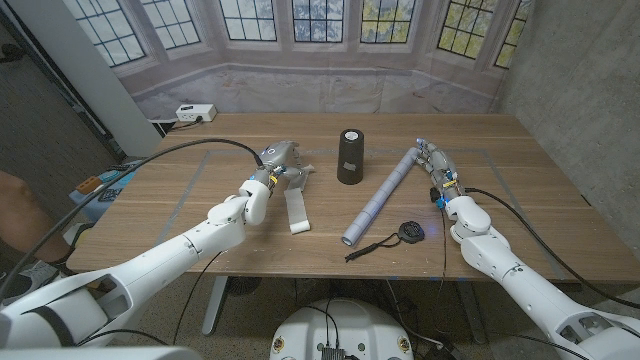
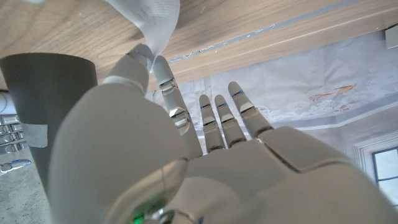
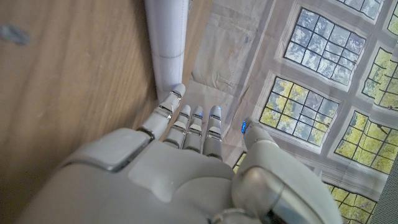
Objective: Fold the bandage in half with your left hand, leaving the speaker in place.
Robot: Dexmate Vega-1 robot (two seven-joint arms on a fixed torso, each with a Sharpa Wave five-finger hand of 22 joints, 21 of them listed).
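At the table's left-centre, your left hand (image 1: 276, 163) is pinching the far end of the white bandage (image 1: 297, 208) between thumb and a finger, the other fingers (image 2: 219, 118) reaching out straight; the left wrist view is showing the cloth bunched at the fingertips. The strip is trailing from the hand toward 6 o'clock along the wooden table (image 1: 180, 215), its near end lying on the wood. The black cylindrical speaker (image 1: 351, 156) is standing upright at about 3 o'clock of that hand, near but apart. Your right hand (image 1: 434, 160) is waiting by the far end of the long rolled tube (image 1: 383, 195), fingers extended, holding nothing. A black corded disc (image 1: 410, 233) is lying just beside the tube's near end.
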